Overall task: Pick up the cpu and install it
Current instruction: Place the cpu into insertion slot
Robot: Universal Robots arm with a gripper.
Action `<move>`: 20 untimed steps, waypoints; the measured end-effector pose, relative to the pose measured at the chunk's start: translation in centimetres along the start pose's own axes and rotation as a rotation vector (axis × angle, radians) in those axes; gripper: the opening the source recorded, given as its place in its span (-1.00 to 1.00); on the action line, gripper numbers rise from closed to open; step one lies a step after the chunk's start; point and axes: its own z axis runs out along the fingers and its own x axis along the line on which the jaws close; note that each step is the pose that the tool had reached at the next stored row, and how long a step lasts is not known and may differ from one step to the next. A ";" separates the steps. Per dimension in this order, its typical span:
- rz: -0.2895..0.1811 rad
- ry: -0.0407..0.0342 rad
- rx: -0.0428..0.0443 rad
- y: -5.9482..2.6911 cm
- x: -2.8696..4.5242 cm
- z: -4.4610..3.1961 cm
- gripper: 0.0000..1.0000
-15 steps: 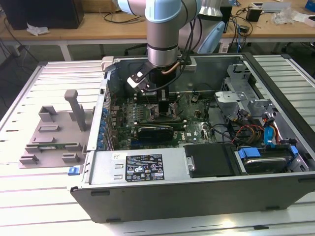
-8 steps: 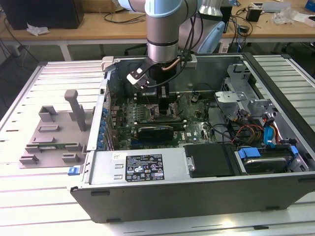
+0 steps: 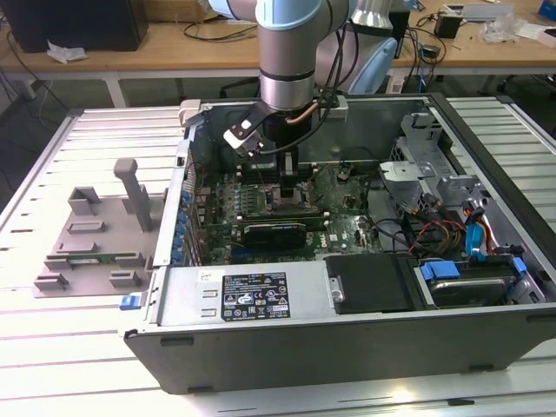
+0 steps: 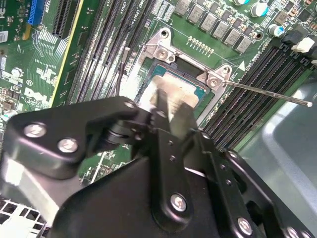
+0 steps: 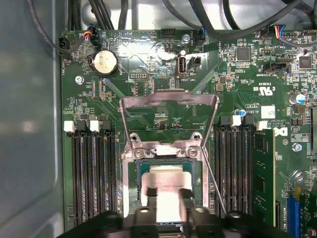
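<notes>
Wooden desks strewn with cables stand far behind your ribbed bench (image 3: 52,365) in the exterior view. On the bench you have one open computer case (image 3: 347,347) lying on its side. One grey tray (image 3: 87,243) with upright posts sits just beside it, on the exterior view's left. Your one arm (image 3: 291,52) reaches straight down into the case, and the gripper (image 3: 289,178) hangs low over the motherboard (image 3: 347,230).

In the second wrist view, the one cpu (image 4: 173,84) lies flat within the socket's outline, its silvery top showing directly under the gripper (image 4: 173,108). One thin lever rod (image 4: 267,94) juts out free to the side, not latched down.

In the first wrist view, you can count one cpu (image 5: 166,178), one socket (image 5: 132,178) and one metal load frame (image 5: 168,98). The frame is swung up and away from the chip. The lever (image 5: 213,186) slants loose beside the socket. One coin cell (image 5: 105,62) and one green memory stick (image 5: 262,168) sit elsewhere on the board. The gripper (image 5: 168,192) is right over the chip, but its jaws do not clasp the cpu.

By my reading the pick-up is done and the chip is at or in its seat. The frame is not yet closed and the lever is not yet locked.
</notes>
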 end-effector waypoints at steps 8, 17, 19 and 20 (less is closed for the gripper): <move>-0.001 -0.0001 0.0001 0.00 0.00 0.00 -0.79; -0.035 0.0013 -0.0011 0.00 0.02 0.47 -0.79; -0.035 0.0027 -0.0010 0.07 0.00 0.66 -0.79; -0.035 0.0032 -0.0009 0.12 0.01 0.69 -0.79</move>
